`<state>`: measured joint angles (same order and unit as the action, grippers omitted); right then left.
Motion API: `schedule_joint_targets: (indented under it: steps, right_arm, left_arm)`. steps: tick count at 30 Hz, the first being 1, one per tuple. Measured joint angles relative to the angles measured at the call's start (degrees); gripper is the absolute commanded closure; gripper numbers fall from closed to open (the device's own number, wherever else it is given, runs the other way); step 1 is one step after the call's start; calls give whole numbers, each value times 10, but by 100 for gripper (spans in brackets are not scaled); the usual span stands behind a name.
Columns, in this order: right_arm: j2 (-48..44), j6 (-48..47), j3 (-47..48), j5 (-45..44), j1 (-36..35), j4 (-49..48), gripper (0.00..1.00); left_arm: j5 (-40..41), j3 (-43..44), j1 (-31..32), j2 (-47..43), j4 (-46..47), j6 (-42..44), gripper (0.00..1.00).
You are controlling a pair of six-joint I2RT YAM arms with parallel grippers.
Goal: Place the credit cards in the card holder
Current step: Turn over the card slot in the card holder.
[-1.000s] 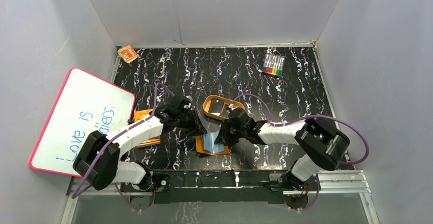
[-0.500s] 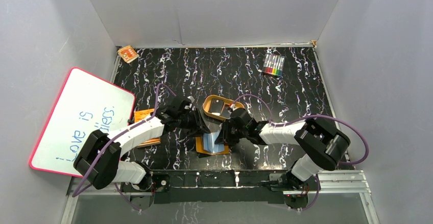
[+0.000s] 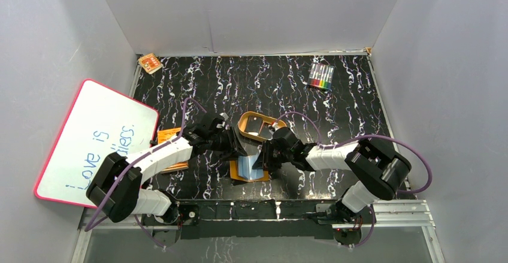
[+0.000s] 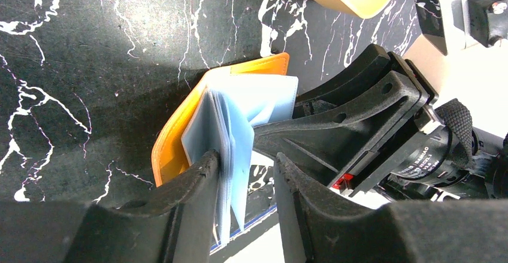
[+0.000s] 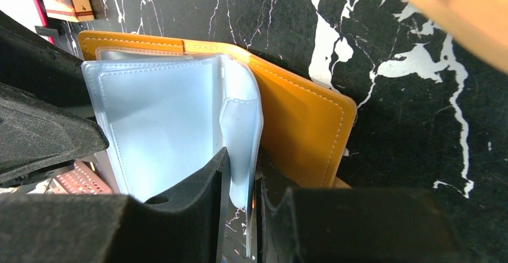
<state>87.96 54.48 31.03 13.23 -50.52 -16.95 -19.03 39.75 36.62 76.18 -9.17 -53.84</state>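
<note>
Sleeves [image 5: 162,119] of the open card holder [image 3: 247,171] occupy both grippers: right gripper [image 5: 239,162] pinches one, left gripper [image 4: 245,162] stands parted around others.

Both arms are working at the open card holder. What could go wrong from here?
The right fingers pinch one thin sleeve of the card holder; a pull could drag the holder or let the sleeve slip out. The left fingers stand apart around the other sleeves, which could flop shut. Both sets of fingers are crowded together and might collide.
</note>
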Motion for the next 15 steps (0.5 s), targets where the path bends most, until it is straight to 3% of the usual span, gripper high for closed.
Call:
schedule_joint_targets:
  steps: [15]
  right_arm:
    - [0, 20, -34, 21, 16, -55, 74]
  left_arm:
    - [5, -9, 0, -6, -2, 5, 69]
